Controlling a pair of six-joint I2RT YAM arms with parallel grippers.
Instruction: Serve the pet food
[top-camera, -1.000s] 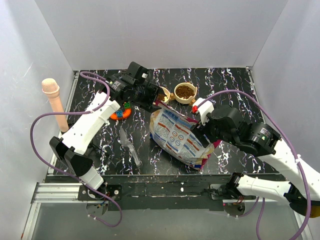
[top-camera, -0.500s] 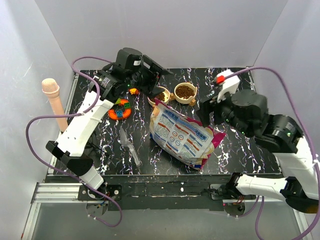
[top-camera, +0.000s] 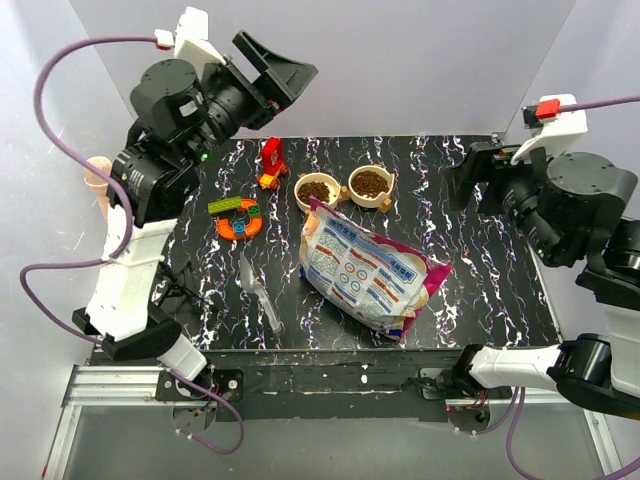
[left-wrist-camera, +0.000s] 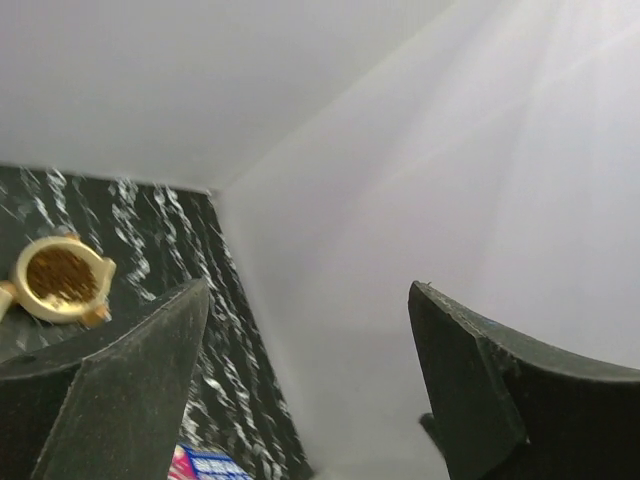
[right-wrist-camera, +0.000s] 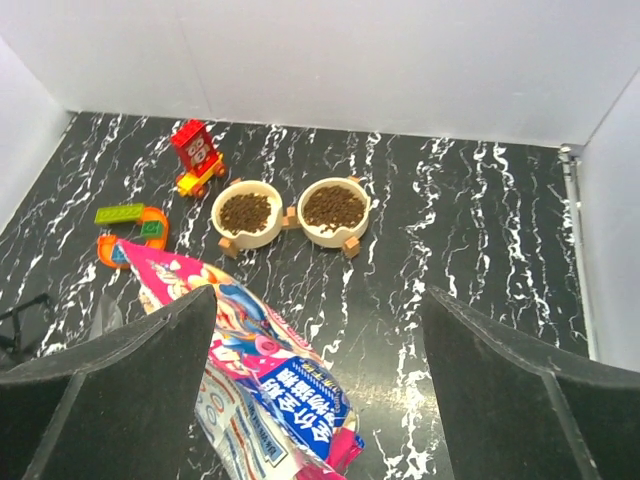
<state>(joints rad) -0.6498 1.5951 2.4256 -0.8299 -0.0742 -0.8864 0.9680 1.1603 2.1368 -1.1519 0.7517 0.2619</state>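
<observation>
From above, a black table (top-camera: 480, 270) veined with white carries two round cream bowls side by side near its far edge, the first bowl (top-camera: 301, 192) on the left and the second bowl (top-camera: 370, 203) on the right. Each holds a layer of brown pet food (top-camera: 371, 183). One large bag (top-camera: 365, 270) stands on edge just in front of them, white printed side facing the front, its top corner reaching the first bowl. One clear plastic scoop (top-camera: 257, 288) lies left of the bag. Further left are three toys: one red block figure (top-camera: 271, 162), one green block (top-camera: 225, 205) and one orange ring (top-camera: 240, 226) against it. One pink microphone-shaped object (top-camera: 98, 178) stands by the left wall. The left hand (top-camera: 292, 82) is raised high above the far left corner, and the right hand (top-camera: 466, 186) is lifted at the right side. Neither touches anything. The left wrist view shows that hand (left-wrist-camera: 308, 288) with its two dark fingers spread wide, mostly white wall between them. One bowl (left-wrist-camera: 55, 312) of pet food (left-wrist-camera: 60, 275) sits on the table (left-wrist-camera: 150, 230) at lower left, and a sliver of the bag (left-wrist-camera: 197, 466) shows at the bottom edge. The right wrist view looks down between the widely spread, empty fingers of the right hand (right-wrist-camera: 318, 295). It shows both bowls (right-wrist-camera: 245, 238) (right-wrist-camera: 335, 238) filled with pet food (right-wrist-camera: 246, 212), the bag (right-wrist-camera: 270, 385) with its pink cartoon side showing, and the three toys: red block figure (right-wrist-camera: 196, 150), green block (right-wrist-camera: 120, 213) and orange ring (right-wrist-camera: 150, 222).
</observation>
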